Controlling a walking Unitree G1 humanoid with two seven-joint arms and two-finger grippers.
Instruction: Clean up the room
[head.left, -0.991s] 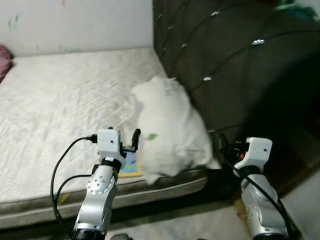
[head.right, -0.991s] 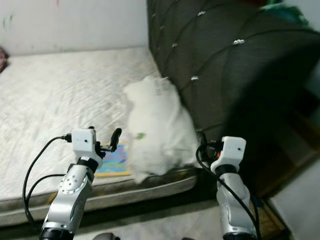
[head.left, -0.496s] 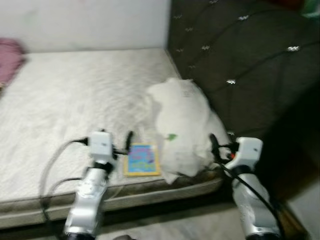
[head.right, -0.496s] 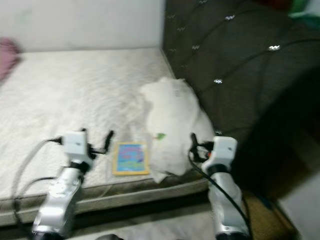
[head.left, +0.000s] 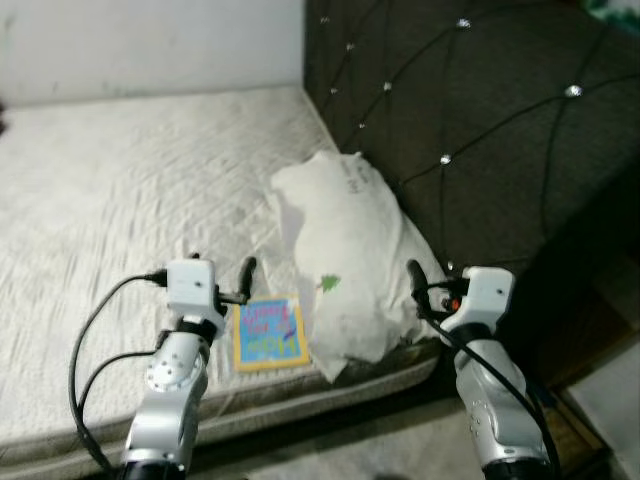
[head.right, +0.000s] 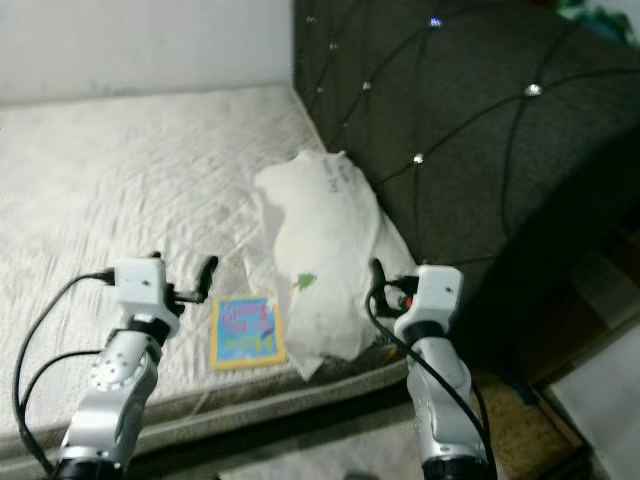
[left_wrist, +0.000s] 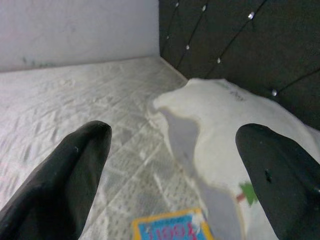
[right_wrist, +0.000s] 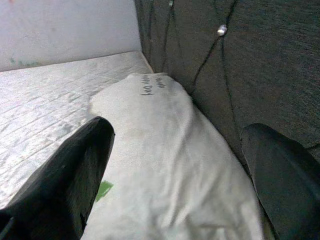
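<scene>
Grippers were both raised over the near edge of the bed, arms bent up from approx 7 and 5 o'clock. Left gripper (left_wrist: 170, 165) sat above the mattress (head.left: 120, 190) edge, fingers spread wide w/ nothing between them, aimed toward 1 o'clock; a black cable looped down off its wrist. Just to its right, at approx 3 o'clock from it, a small colourful book (head.left: 268, 333) lay flat near the mattress's front edge, touching the pillow's lower left side. White pillow (head.left: 345, 260) lay lengthwise along the right side of the bed, its far end toward 12 o'clock, a small green mark on its cover, its right side against the headboard. Right gripper (right_wrist: 175, 170) hovered by the pillow's near right corner, jaws also wide apart & empty, pointed along the pillow. Dark tufted headboard (head.left: 470, 110) w/ shiny studs rose at 1–3 o'clock; pale wall (head.left: 150, 45) ran behind at 11–12 o'clock.
</scene>
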